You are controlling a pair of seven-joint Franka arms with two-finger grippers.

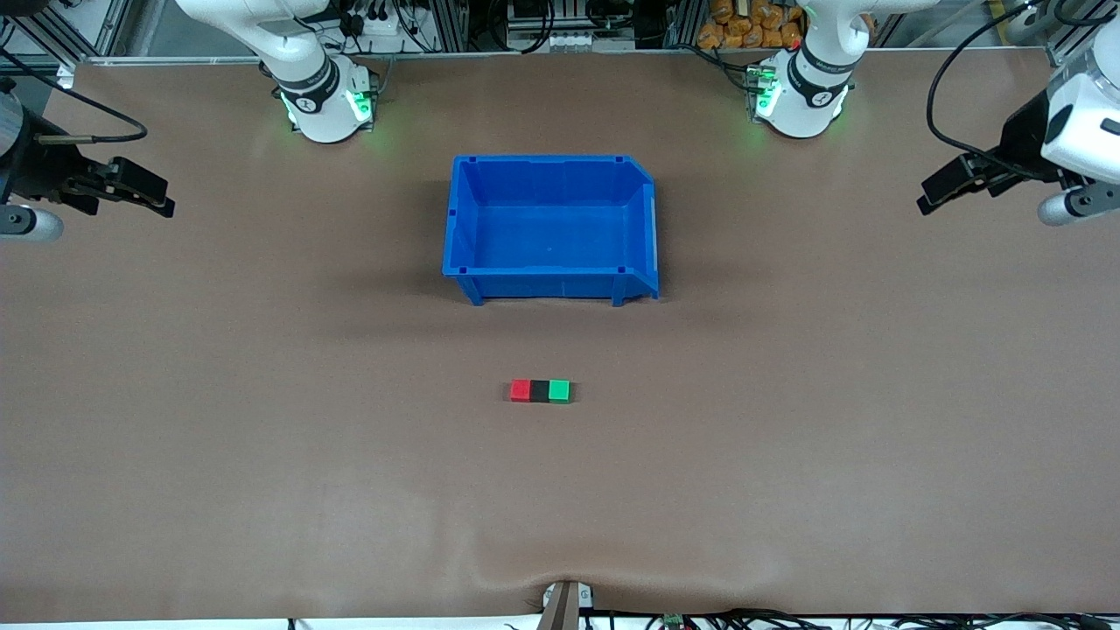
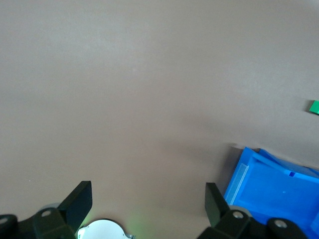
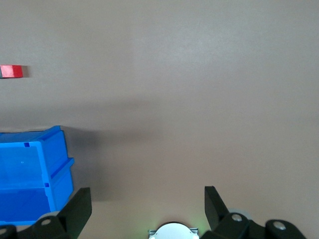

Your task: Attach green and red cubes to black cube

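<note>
I saw three small matte cubes sitting in one tight row on the smooth brown table (image 1: 262, 455): one red cube (image 1: 521, 390), one black cube (image 1: 539, 391) in the middle, one green cube (image 1: 559, 390), faces touching, nearer the front camera than the single glossy blue plastic bin (image 1: 551, 229). My left pincer (image 1: 941, 191) and right pincer (image 1: 149, 194) hung over opposite table ends, both spread wide and holding nothing.

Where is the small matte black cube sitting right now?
In the front view, the small matte black cube sits mid-table, nearer the camera than the large blue plastic bin, touching the bright red cube and bright green cube on either side.
</note>
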